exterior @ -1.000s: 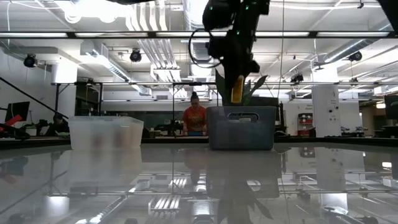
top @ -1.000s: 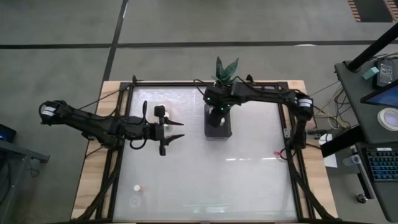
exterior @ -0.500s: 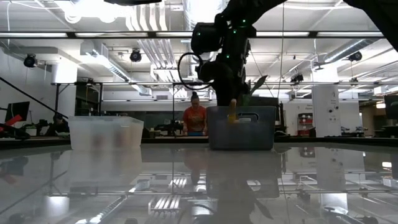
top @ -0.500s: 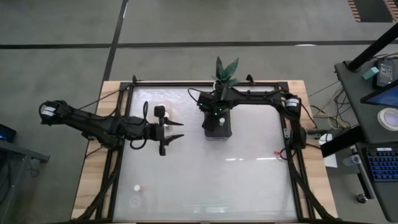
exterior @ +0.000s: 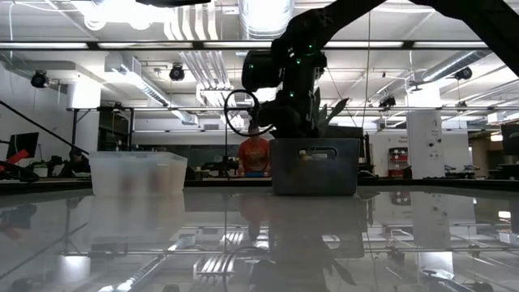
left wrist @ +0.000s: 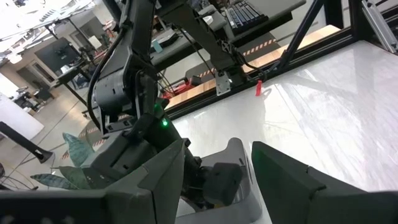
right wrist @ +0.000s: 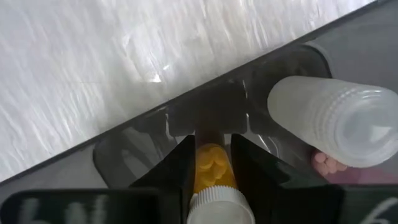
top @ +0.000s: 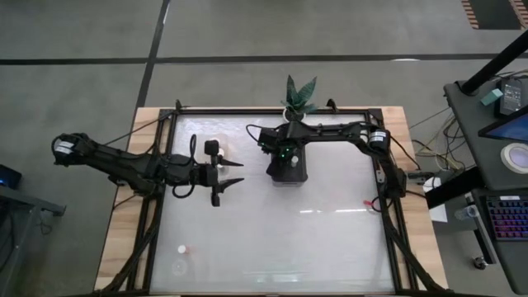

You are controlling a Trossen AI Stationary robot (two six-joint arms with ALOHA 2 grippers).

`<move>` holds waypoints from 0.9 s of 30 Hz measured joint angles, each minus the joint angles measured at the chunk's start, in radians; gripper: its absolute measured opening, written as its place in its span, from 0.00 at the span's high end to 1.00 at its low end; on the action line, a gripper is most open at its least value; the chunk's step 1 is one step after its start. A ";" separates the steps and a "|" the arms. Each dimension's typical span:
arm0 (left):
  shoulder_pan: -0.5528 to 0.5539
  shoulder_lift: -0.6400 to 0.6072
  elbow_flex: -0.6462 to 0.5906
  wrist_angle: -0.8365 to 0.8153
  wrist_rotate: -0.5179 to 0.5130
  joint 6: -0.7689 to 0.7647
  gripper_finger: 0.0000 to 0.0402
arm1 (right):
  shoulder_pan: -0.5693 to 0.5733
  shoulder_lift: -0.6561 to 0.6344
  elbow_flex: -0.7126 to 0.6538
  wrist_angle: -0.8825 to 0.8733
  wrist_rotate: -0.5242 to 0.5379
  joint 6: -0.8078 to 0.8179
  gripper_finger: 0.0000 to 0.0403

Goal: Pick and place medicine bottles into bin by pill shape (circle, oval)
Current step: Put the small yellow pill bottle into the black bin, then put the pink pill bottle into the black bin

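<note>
Right gripper (right wrist: 211, 168) reaches down into the dark bin (top: 289, 172) near the middle of the table's far edge, its fingers (right wrist: 171, 171) clamped on an orange bottle (right wrist: 212, 167) with a white cap. The bottle sits upright between the two fingers, its body pointing toward the bin floor and its cap nearest the wrist. Just beside it inside the same bin stands a second bottle (right wrist: 333, 127), upright, with a ribbed white cap and a pinkish body. In the low view the right arm (exterior: 284, 81) hangs over the bin's rim, and a clear bin (exterior: 138, 172) stands well apart toward the table's left side. Behind the dark bin is a potted plant (top: 299, 92). The left gripper (top: 224, 173) waits over the left half of the table (top: 330, 231) near the clear bin, fingers spread with nothing between them. One more bottle (top: 181, 248) stands near the table's near left corner. A person (exterior: 254, 154) is visible in the room beyond.
</note>
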 joint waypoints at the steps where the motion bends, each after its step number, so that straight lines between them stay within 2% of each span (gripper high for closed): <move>1: 0.000 0.000 0.000 0.000 0.000 0.000 0.57 | 0.000 0.000 0.000 0.001 0.000 0.000 0.77; 14: 0.000 0.000 0.000 0.000 0.000 0.000 0.57 | 0.000 0.002 0.000 0.008 0.001 0.000 0.75; 27: 0.000 0.000 0.000 0.001 0.000 -0.001 0.57 | 0.000 -0.002 0.029 -0.011 0.002 0.001 0.52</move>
